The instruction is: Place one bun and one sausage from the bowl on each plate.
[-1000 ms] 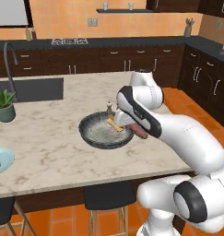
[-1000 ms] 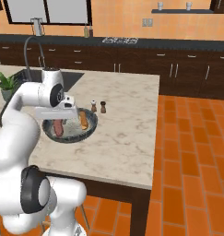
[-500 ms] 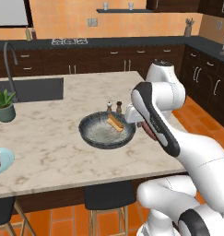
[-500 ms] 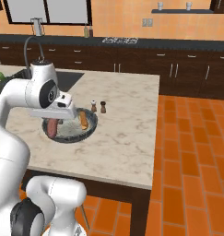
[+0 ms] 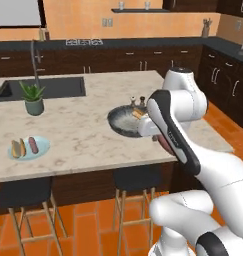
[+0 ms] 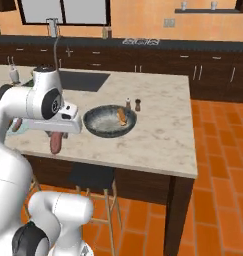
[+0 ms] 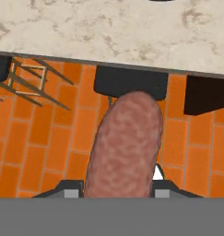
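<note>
In the left base view the table (image 5: 88,125) runs across the middle of the frame, and the bowl (image 5: 124,121) sits right of center on it, partly behind the white arm, with a bun (image 5: 138,114) lying at its right inner edge. Two small shakers (image 5: 137,102) stand just behind the bowl. At the left of the frame, near the table's front edge, a pale blue plate (image 5: 28,148) carries a bun and a sausage side by side. A potted plant (image 5: 33,98) stands in the upper left beside the sink (image 5: 45,87). A sausage (image 5: 165,147) pokes out under the arm, right of center, past the table's front edge. In the right base view the bowl (image 6: 109,121) is at the center of the frame with the bun (image 6: 122,116) inside it on the right, and the shakers (image 6: 132,104) stand just behind. The end effector (image 6: 56,134) hangs at the left of the frame, in front of the table edge, closed on the sausage (image 6: 55,142), which points down. A stool (image 6: 93,176) stands below the table. In the hand view the sausage (image 7: 125,145) rises from the bottom center, gripped by the end effector; the table edge (image 7: 109,32) crosses the top, and the orange tile floor (image 7: 49,138) and a dark stool seat (image 7: 131,81) lie beyond it.
</note>
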